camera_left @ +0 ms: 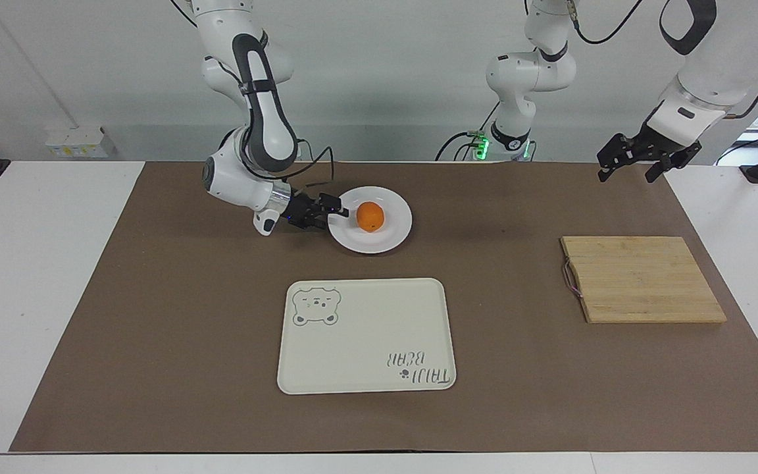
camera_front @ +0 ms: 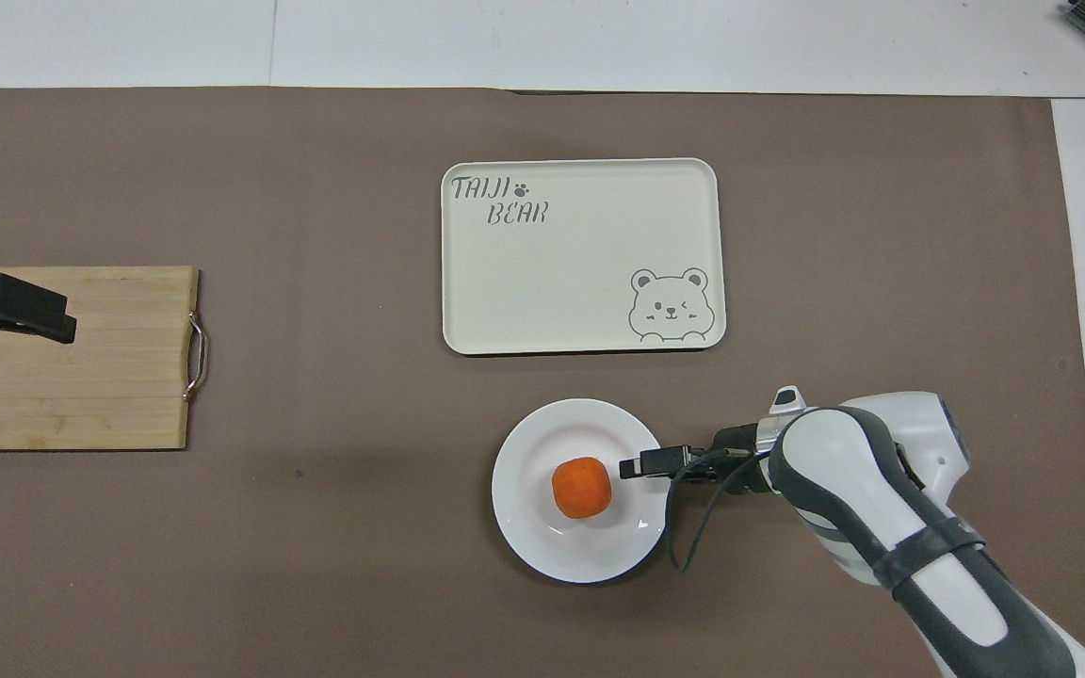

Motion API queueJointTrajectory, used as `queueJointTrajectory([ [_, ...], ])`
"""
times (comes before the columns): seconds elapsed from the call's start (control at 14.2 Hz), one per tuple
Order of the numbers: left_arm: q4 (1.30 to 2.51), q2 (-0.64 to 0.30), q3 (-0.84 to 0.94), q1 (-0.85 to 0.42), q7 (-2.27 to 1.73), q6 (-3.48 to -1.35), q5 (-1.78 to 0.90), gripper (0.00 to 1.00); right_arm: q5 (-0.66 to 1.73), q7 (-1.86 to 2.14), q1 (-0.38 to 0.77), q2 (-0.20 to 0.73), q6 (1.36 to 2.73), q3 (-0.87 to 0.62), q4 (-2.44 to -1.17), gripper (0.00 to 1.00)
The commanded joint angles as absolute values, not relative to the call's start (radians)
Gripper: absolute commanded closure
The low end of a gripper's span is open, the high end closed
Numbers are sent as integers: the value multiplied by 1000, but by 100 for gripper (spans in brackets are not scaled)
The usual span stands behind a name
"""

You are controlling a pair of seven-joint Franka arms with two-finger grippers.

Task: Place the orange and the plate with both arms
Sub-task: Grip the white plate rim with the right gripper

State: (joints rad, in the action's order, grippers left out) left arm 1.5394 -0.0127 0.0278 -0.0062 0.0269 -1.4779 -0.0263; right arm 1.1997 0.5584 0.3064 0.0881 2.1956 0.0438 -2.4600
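My right hand [camera_left: 338, 212] sits low at the rim of the round glossy white plate [camera_left: 392, 237], on the edge toward my right arm's end of the bench [camera_left: 37, 276]; the fingertips reach over the rim and point at the small round bright-orange fruit [camera_left: 370, 216], just beside it, contact with fruit or rim not clear. Whether this hand is released or clenched I cannot tell. Orange rests in the middle of the plate, plate flat on the brown mat [camera_left: 188, 342], nearer to the robots than the rectangular cream tray with bear drawing and lettering [camera_left: 366, 329]. My left hand [camera_left: 635, 172] hangs released, fingers apart, nothing in it, raised in the air at the left arm's end of the bench; in the overhead view it covers the edge of the rectangular bamboo cutting board with a metal handle [camera_left: 642, 280]. Left arm waits. Board lies flat on the mat, well apart from plate and tray.
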Motion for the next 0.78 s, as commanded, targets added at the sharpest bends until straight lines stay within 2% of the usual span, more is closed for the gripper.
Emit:
queueJointTrajectory([
  [0.0,1574,14,28,-14,14,-1505,-8,0,1239,595,308,95,2210,44,-2457,81],
  [0.07,1572,14,29,-12,14,-1506,-9,0,1239,595,308,95,2209,44,-2456,100],
  [0.71,1557,5,28,-14,17,-1488,-6,0,1244,662,287,115,2191,44,-2416,100],
])
